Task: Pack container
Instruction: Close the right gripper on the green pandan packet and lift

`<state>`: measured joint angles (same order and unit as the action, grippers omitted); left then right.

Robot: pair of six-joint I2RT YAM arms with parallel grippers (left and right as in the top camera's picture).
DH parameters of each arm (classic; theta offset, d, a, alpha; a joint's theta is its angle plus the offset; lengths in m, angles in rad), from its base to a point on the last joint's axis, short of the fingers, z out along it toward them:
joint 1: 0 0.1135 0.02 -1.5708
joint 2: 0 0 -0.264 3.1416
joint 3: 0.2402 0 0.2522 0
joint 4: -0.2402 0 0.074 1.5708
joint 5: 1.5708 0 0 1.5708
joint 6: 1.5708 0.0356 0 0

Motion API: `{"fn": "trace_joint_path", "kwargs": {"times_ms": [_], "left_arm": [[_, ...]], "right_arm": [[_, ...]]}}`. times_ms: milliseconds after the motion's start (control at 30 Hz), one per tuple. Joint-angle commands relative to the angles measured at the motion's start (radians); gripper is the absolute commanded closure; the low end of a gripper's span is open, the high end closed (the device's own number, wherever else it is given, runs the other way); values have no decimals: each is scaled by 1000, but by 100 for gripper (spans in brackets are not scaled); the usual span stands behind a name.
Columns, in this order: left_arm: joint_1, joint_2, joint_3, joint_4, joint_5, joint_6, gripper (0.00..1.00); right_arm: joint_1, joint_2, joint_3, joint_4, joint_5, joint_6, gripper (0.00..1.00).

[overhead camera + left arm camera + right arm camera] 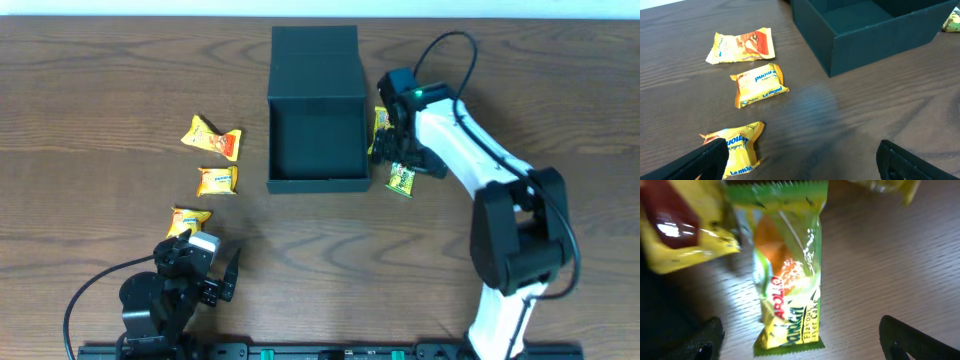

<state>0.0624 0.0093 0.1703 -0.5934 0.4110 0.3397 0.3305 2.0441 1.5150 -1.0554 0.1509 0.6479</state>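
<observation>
Even, bright light falls on the bench (120, 80) with soft shadows; the right wrist view is blurred, with glare on a wrapper (675, 222) at 10 o'clock.

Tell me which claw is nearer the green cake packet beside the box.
Right. The right claw hangs open directly over the green packet. The left claw sits far off on the other side of the container, by the yellow packets.

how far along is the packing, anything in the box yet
Nothing done: the container looks empty. In hand: the right gripper, open, hovers over the green packet, not gripping it. Still to pack: that packet, a red-yellow packet beside it, and three yellow packets ahead of the open left gripper.
</observation>
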Motion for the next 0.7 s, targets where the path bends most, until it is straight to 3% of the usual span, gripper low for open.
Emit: {"fn": "trace_joint_path", "kwargs": {"times_ms": [0,200,500,667], "left_arm": [[-4,-6,-11,3,-3,-4,5],[-4,-6,-11,3,-3,-4,5],[-4,-6,-11,3,-3,-4,5],[-4,-6,-11,3,-3,-4,4]], "right_arm": [[-5,24,-3,1,2,40,3],[-20,51,-45,43,-17,35,17],[-76,50,-116,159,-130,-44,27],[-74,51,-116,176,-133,-45,50]]}}
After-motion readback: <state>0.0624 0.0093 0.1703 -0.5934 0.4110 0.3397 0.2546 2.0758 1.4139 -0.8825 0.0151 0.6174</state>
